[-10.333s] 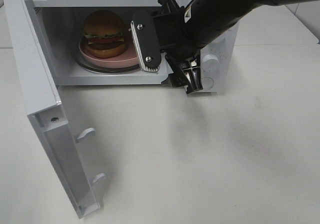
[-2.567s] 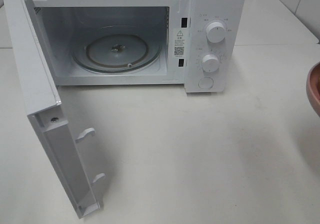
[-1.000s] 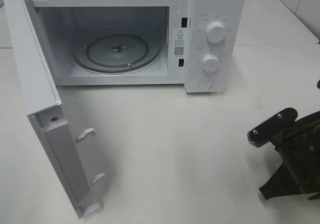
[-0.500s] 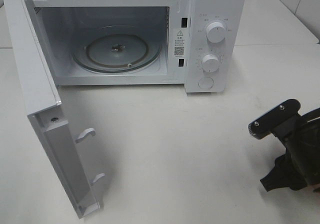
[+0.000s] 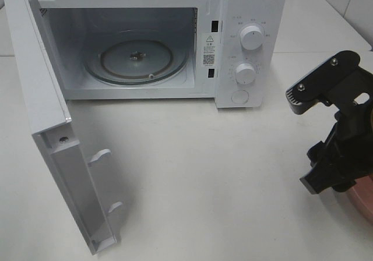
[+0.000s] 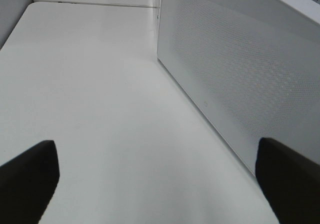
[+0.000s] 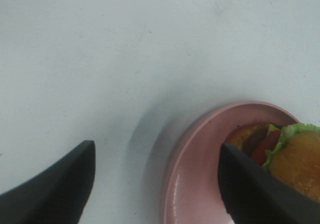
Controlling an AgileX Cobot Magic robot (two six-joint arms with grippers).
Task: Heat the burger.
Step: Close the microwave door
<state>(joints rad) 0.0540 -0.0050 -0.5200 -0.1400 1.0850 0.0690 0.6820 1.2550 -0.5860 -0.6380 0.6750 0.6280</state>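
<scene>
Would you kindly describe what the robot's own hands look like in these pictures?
The right hand is matte black, with a flat angular plate fastened by two silvery screws and a ribbed inner pad. In both wrist views the fingers appear as dark, rounded wedges. No cables or markings show.

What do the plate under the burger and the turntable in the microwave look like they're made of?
The plate looks like glazed ceramic or hard plastic: plain pink, smooth, with a soft sheen along its rim; which one, the look leaves open. The turntable looks like clear glass: see-through, with bright reflections and the hub showing at its centre. The burger has a glossy bun.
</scene>
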